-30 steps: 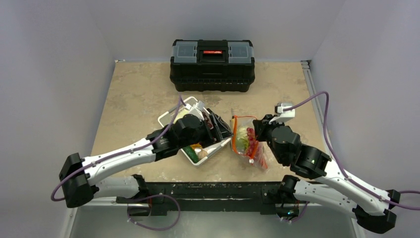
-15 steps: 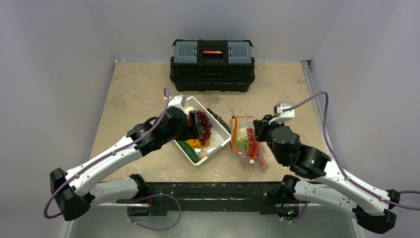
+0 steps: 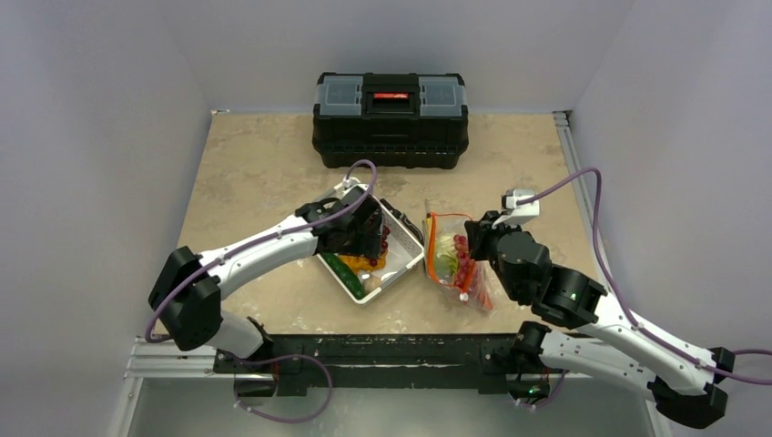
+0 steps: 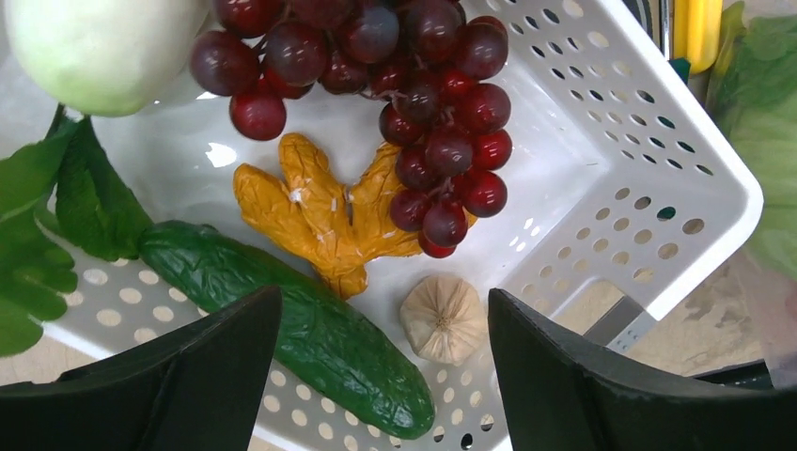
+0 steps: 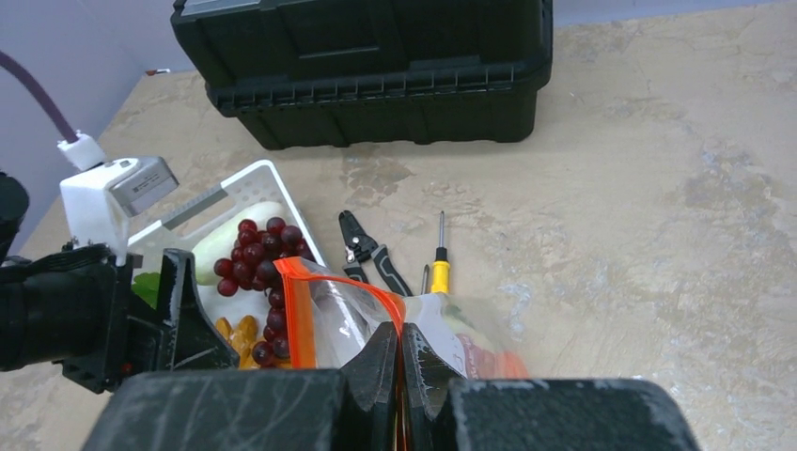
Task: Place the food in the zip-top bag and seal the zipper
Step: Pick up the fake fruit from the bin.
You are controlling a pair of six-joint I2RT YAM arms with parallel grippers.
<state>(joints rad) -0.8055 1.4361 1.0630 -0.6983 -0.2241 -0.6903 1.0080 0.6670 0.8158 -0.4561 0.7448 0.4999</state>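
The clear crinkly zip-top bag (image 3: 452,262) sits just right of table centre with green and red toy food inside. I have my right gripper (image 5: 399,340) clenched on its mouth edge, beside the orange-red zipper strip (image 5: 299,324). Black pruning shears (image 5: 368,246) and a yellow-handled screwdriver (image 5: 439,271) crowd the narrow gap to the white slotted plastic basket (image 4: 611,141). My left gripper (image 4: 381,315) hangs over it, spread wide and holding nothing. In the basket are dark red grapes (image 4: 428,113), a green cucumber (image 4: 310,329), an orange knobbly piece (image 4: 324,211) and a white oblong (image 4: 103,47). Bare tan tabletop (image 3: 537,164) lies open to the bag's right.
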